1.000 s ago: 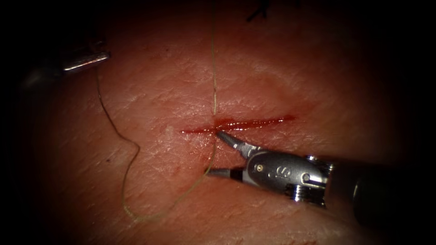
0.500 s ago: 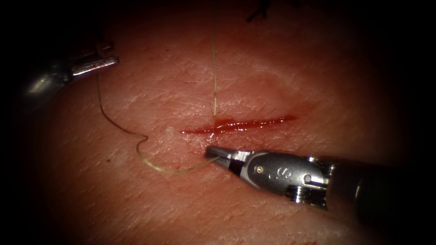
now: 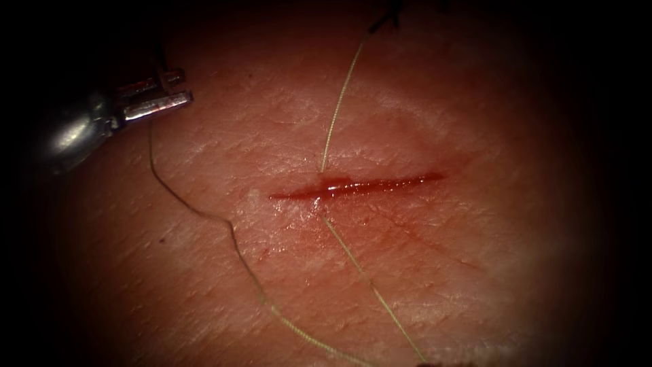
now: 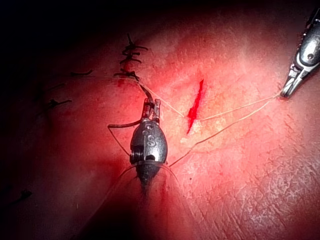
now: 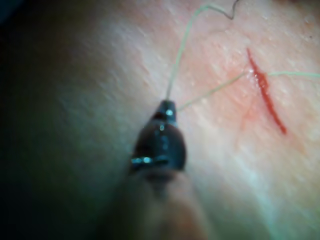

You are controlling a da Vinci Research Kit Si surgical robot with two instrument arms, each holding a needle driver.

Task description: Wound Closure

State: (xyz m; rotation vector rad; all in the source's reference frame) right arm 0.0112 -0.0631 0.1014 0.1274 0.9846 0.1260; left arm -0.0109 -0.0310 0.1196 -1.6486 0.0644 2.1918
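Observation:
The cut (image 3: 356, 185) is a short red slit in the tissue (image 3: 421, 272), wet with red fluid. My left tool (image 3: 157, 102) sits at the upper left, left of the cut, shut on the dark curved needle (image 4: 122, 124), which is out of the tissue. Pale thread (image 3: 204, 214) trails from the needle's tail across the tissue. The thread passes through the cut: one strand (image 3: 339, 102) rises from it, another (image 3: 370, 285) runs taut down and right. My right tool (image 5: 167, 107) is shut on the thread (image 5: 210, 91); it is also seen as the right tool (image 4: 295, 82).
Dark stitches with cut ends (image 4: 131, 55) close an older wound beyond the left tool; their ends (image 3: 384, 20) show at the top of the endoscope view. More dark thread ends (image 4: 52, 104) lie further off on the tissue.
My right tool shut on the thread below the cut, then drew back down and right out of the endoscope view, pulling thread taut. The left tool shifted slightly right.

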